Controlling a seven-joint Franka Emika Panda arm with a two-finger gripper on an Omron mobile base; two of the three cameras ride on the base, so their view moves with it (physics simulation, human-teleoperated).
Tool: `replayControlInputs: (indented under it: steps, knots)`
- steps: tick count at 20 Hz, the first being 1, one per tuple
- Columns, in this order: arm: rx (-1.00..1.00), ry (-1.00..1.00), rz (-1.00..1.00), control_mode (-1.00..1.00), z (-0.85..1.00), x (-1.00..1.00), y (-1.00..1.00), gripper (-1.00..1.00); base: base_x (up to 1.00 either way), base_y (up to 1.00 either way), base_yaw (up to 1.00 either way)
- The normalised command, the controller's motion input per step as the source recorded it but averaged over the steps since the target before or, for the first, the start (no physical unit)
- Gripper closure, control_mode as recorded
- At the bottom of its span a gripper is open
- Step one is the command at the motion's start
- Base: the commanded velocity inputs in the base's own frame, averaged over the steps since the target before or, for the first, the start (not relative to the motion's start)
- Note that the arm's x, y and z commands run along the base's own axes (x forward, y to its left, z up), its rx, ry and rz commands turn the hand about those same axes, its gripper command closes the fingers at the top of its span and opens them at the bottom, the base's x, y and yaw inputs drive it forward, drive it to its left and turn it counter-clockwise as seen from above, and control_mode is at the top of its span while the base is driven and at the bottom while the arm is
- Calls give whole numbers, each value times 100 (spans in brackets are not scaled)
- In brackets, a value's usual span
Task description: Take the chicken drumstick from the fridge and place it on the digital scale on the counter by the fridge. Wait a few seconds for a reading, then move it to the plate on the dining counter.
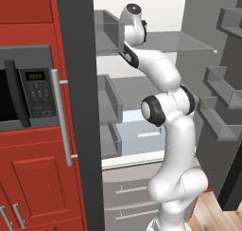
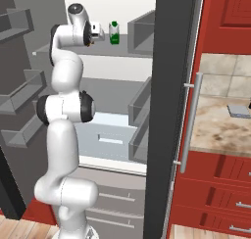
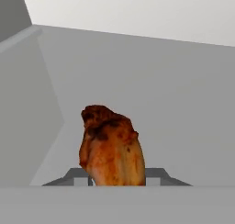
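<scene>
The chicken drumstick [image 3: 110,145], brown and golden-roasted, stands upright on the fridge's top shelf [image 1: 179,43]. In the hand view my gripper [image 3: 117,181] has a dark fingertip [image 3: 79,179] pressed to each side of the drumstick's base, shut on it. From the right base view the gripper [image 2: 100,31] reaches into the open fridge [image 2: 169,86] at top-shelf height. The digital scale [image 2: 238,110], a flat grey slab, lies on the counter [image 2: 215,130] right of the fridge. The plate and the dining counter are out of view.
A green-capped bottle [image 2: 114,33] stands on the same shelf just right of the gripper. Grey bins [image 1: 111,33] line the shelf's side and the open door [image 1: 222,116]. A black-fronted microwave [image 1: 23,88] sits in red cabinets to the left. The fridge's silver handle [image 2: 192,125] faces the counter.
</scene>
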Motion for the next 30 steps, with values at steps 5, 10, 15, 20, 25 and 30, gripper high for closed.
replayControlInputs:
  steps: [5, 10, 15, 20, 25, 30]
  knots:
    - [0, -3, 0, -100, -22, -41, 0, 100, 0, 0, 0]
    - [2, -7, 0, -100, -21, -85, -4, 100, 0, 0, 0]
    - [4, -9, 0, -100, -52, -100, -18, 100, 0, 0, 0]
    - [6, -15, 0, -100, -48, -100, -28, 100, 0, 0, 0]
    - [7, -12, -1, -100, -16, -100, -48, 100, 0, 0, 0]
    - [2, 0, -4, -100, -2, -100, -50, 100, 0, 0, 0]
